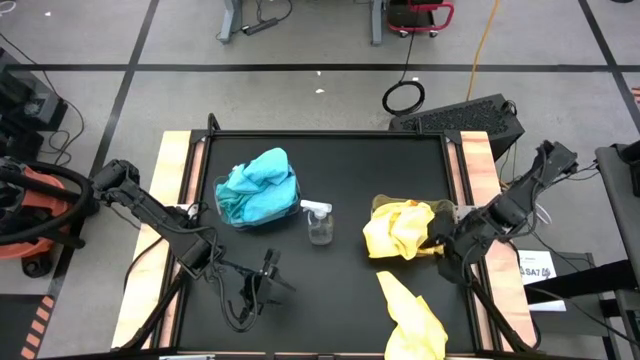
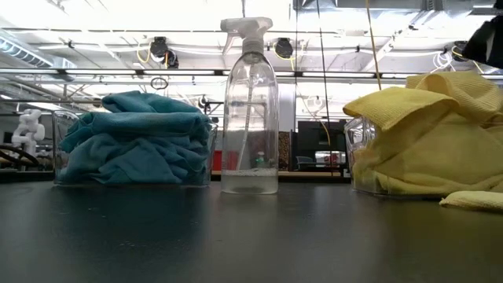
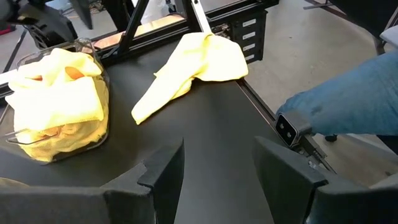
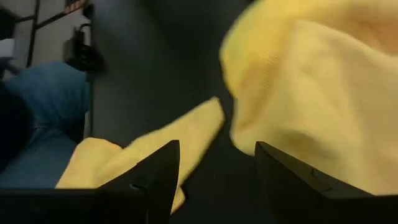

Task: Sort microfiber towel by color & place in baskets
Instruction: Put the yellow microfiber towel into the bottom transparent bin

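Looking down at the bench, we've got two clear baskets set back from its front edge with a spray bottle standing between them. The basket toward the left edge is stuffed with turquoise towels, piled up over the rim. The basket toward the right edge is heaped with yellow towels, and they spill over the sides a bit.

One more yellow towel is lying loose on the bench surface near the front edge, right of the middle, stretched out and crumpled, not in any basket.

The right gripper sits right at the yellow basket's right side, up against the heap. Its fingers are spread apart, and from its own wrist view we can see bare bench between them, so nothing is pinched.

The left gripper hangs over the front-left part of the bench, well apart from the turquoise basket, fingers spread and nothing between them either. A person's blue trouser leg shows just off the bench's front edge in the left wrist view.
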Controlling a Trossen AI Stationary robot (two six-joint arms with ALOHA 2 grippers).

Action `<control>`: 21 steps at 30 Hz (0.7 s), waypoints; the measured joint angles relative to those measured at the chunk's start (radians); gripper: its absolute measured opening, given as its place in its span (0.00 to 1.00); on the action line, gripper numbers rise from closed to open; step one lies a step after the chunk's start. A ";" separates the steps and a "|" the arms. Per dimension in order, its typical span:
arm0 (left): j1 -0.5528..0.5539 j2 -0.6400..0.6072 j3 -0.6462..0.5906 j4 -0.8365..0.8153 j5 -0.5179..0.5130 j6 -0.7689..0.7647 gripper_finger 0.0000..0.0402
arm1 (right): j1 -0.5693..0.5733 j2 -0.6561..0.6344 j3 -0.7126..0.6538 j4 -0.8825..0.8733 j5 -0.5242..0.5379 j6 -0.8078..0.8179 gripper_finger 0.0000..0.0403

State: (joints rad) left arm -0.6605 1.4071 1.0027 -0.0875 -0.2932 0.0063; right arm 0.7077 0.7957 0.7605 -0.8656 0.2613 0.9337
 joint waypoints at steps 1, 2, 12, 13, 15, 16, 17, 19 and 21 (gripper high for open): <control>0.000 0.000 0.000 0.000 0.000 0.000 0.49 | 0.008 0.018 0.000 0.029 0.002 -0.015 0.50; 0.000 0.000 0.000 0.000 0.000 0.000 0.49 | 0.015 0.038 0.000 0.061 0.002 -0.027 0.50; 0.001 0.000 0.000 0.005 0.000 0.000 0.49 | 0.144 0.273 0.000 0.428 -0.029 -0.144 0.50; 0.004 0.000 0.000 0.005 0.000 0.000 0.49 | 0.156 0.298 0.000 0.455 -0.030 -0.156 0.50; 0.011 0.000 0.000 0.004 0.000 -0.001 0.49 | 0.178 0.352 0.000 0.490 -0.031 -0.170 0.50; 0.014 0.000 0.000 0.004 0.000 -0.004 0.49 | 0.187 0.380 0.000 0.501 -0.032 -0.173 0.49; 0.018 0.000 0.000 0.004 0.000 -0.008 0.49 | 0.197 0.409 0.000 0.507 -0.033 -0.193 0.49; 0.027 0.000 0.000 0.003 0.000 -0.024 0.49 | 0.217 0.468 0.000 0.516 -0.034 -0.231 0.48; 0.037 0.000 0.000 0.003 0.000 -0.037 0.49 | 0.236 0.526 0.000 0.537 -0.071 -0.262 0.46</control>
State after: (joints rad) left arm -0.6239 1.4071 1.0027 -0.0841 -0.2928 -0.0310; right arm 0.9437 1.3222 0.7605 -0.3285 0.1902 0.6713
